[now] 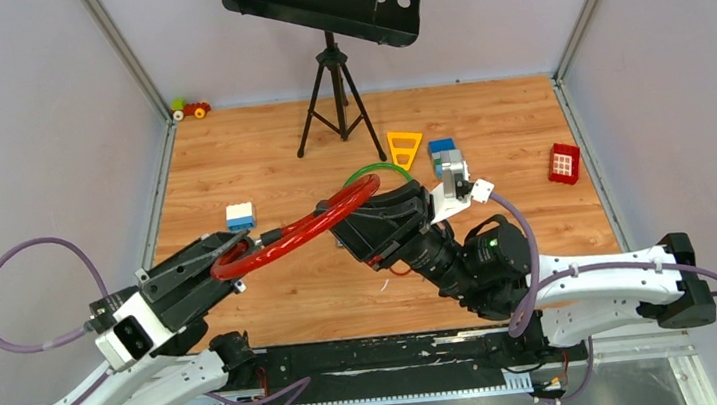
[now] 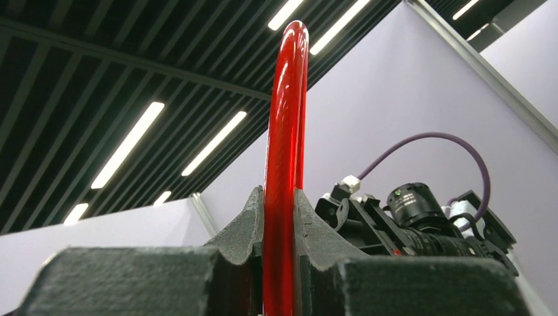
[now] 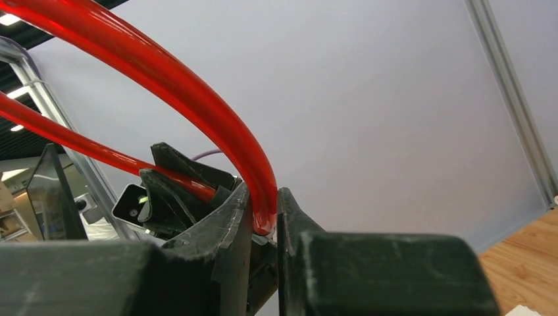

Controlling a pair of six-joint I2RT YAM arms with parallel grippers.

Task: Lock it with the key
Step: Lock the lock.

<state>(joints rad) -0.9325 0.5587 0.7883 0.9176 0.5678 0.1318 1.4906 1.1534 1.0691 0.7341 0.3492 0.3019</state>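
A loop of thick red cable [image 1: 297,231] hangs in the air between both arms. My left gripper [image 1: 230,261] is shut on the loop's left part; in the left wrist view the cable [image 2: 284,131] rises straight up from between the fingertips [image 2: 279,194]. My right gripper [image 1: 341,219] is shut on the loop's right end, where the cable [image 3: 197,92] curves down into the jaws [image 3: 263,191]. A small silvery piece [image 3: 260,237] shows under the cable between those jaws; I cannot tell whether it is the key. A green cable [image 1: 376,168] arcs behind the red one.
A black music stand on a tripod [image 1: 334,94] stands at the back centre. On the wooden floor lie a yellow triangle [image 1: 405,145], blue and grey blocks [image 1: 445,153], a blue-white brick [image 1: 240,216], a red gridded block [image 1: 563,162] and a toy car [image 1: 190,109].
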